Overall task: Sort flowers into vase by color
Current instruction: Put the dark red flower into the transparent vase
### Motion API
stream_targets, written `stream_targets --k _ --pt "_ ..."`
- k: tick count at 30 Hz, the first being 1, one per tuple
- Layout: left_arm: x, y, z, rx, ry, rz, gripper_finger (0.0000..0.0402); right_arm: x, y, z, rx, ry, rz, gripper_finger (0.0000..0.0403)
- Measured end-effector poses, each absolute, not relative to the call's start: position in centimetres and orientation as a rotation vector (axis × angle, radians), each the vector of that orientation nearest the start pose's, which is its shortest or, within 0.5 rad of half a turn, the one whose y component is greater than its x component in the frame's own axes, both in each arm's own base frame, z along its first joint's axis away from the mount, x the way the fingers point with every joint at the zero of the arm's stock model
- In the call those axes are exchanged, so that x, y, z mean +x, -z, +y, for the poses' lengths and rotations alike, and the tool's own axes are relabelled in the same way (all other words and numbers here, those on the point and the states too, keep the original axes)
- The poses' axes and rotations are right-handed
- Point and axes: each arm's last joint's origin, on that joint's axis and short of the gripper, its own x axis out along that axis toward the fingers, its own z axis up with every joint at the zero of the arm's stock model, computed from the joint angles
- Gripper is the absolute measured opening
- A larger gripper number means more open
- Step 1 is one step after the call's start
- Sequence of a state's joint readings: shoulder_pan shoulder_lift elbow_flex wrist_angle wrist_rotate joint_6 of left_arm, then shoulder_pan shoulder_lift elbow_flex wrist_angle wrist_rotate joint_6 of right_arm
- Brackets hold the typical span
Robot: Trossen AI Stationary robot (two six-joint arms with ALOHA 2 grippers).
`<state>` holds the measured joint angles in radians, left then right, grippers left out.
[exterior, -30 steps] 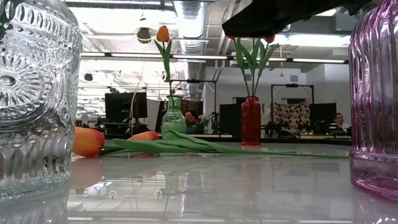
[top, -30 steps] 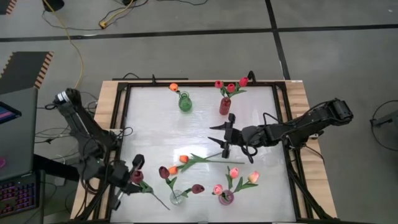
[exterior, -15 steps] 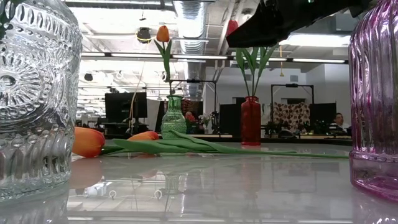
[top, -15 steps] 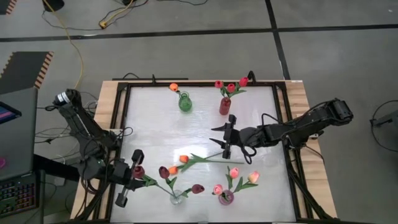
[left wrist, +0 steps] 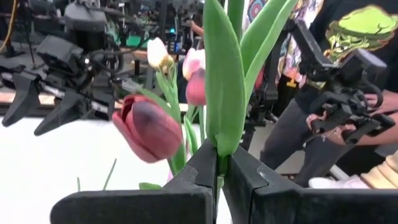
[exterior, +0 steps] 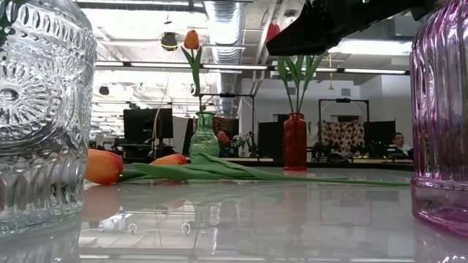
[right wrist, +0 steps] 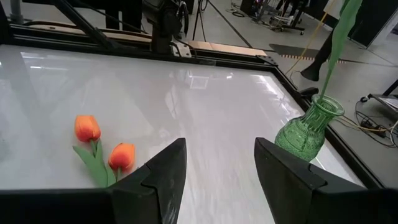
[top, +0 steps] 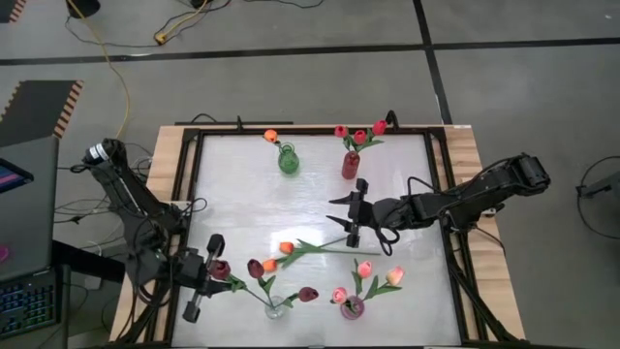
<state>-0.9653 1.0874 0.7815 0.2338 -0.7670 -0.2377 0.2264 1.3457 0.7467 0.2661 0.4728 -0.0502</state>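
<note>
At the table's near left corner, the left gripper (top: 205, 272) is clamped on the green stem of a dark maroon tulip (top: 219, 269), its fingers (left wrist: 205, 174) pressed together around stem and leaf. That flower's head is deep red-purple with closed petals, and its thin stem slants toward the clear vase (top: 275, 308), which holds two more maroon tulips (top: 256, 268). Just beside it the pink vase (top: 352, 307) carries pink blooms (top: 365, 269). Two orange tulips (top: 278, 256) lie flat on the white tabletop (top: 242, 194) near the middle, their long stems (top: 329, 251) pointing right. Along the far edge stand the green vase (top: 288, 161) with one orange flower (top: 271, 137) and the red vase (top: 350, 165) with red flowers (top: 359, 134).

Over the centre, the right gripper (top: 351, 211) hangs above the lying stems with its fingers (right wrist: 155, 174) spread apart and nothing between them. A black frame (top: 190, 184) borders the tabletop, and wide bare surface lies between the far vases and the near ones
</note>
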Motion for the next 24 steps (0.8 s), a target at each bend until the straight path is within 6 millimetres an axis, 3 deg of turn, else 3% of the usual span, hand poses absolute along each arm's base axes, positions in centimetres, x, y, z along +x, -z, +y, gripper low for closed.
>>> stream_targets --k 14,18,24 --pt "16.3 -30.6 -17.7 -0.147 0.134 0.116 0.0002 28.1 -24.2 5.1 -0.166 0.236 0.320 0.0214" --pt "16.9 -30.3 -17.7 -0.149 0.215 0.142 0.0005 28.1 -24.2 5.1 -0.166 0.236 0.320 0.0214" --pt "17.3 -30.2 -17.5 -0.163 0.253 0.160 0.0046 28.1 -24.2 5.1 -0.166 0.236 0.321 0.0214"
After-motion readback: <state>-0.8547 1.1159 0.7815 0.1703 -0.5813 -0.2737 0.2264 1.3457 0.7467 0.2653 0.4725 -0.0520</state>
